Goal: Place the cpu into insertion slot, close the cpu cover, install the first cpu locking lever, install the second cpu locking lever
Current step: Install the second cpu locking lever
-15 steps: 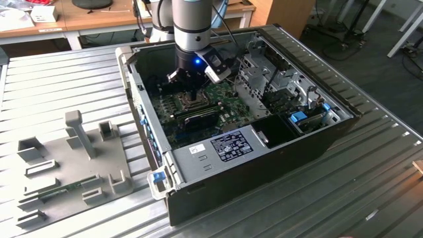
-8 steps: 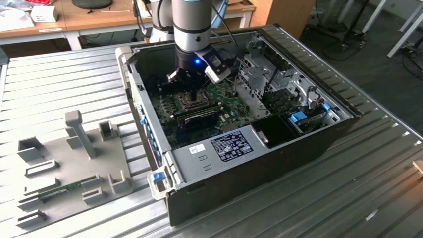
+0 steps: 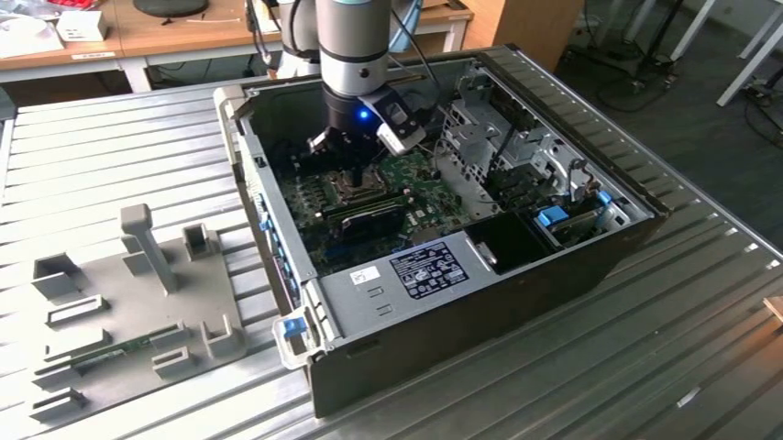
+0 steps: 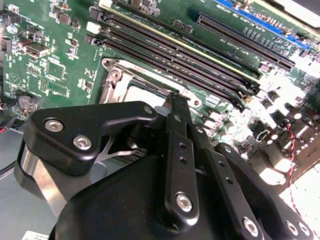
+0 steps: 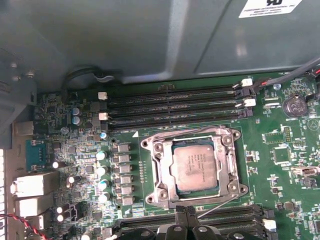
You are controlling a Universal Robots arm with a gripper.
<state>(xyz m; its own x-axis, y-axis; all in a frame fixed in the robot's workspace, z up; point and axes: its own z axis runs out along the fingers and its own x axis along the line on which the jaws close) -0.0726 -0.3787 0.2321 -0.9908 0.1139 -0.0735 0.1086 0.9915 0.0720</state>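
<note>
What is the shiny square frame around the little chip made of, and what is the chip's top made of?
The cpu cover looks like thin bare metal: silvery, with bright glints along its edges. The cpu has a pale silvery-tan top with a dull, matte sheen, so probably a metal lid too, though that's less certain. The circuit board around them looks like green lacquered board.

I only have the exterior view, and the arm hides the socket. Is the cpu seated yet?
Observer: Yes. In the first wrist view the cpu lies flat in the insertion slot.
Operator: And the cpu cover?
Observer: The cpu cover is down flat, framing the chip.
Operator: Where's the pincer?
Observer: The pincer is at the socket edge beside the memory slots, next to a thin slanted wire lever.
</note>
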